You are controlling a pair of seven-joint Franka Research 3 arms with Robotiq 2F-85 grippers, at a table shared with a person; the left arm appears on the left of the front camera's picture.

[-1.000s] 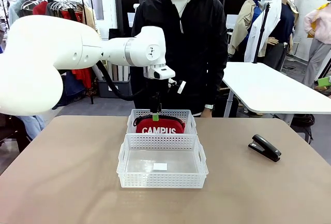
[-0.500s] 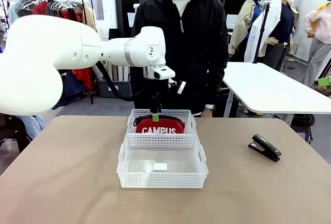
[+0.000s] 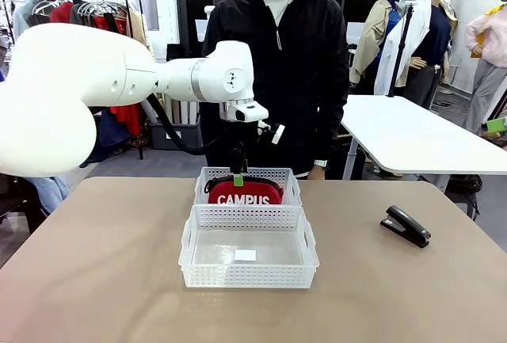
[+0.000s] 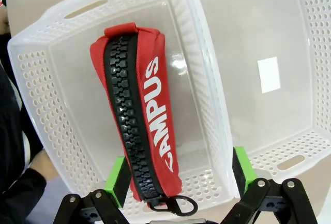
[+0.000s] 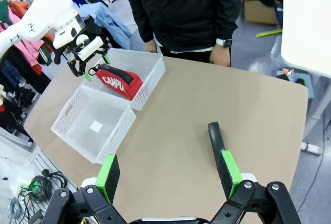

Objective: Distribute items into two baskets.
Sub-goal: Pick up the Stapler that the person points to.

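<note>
A soft red cloth zip pouch [image 4: 150, 40] is seen, fitted with a chunky black plastic zip [image 4: 124, 105]. The far white perforated plastic basket [image 4: 36, 110] and its near twin [image 4: 305, 38] are shown glossy and half-clear. A smooth matt tan table top [image 3: 95, 280] is seen.

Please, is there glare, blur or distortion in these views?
Front view: soft, even light, only a faint shadow under the stapler; the near part of the left arm looks huge and soft. Left wrist view: sharp, a small glare spot in the far basket beside the pouch, rims bowed by the wide lens. Right wrist view: table tilted.
</note>
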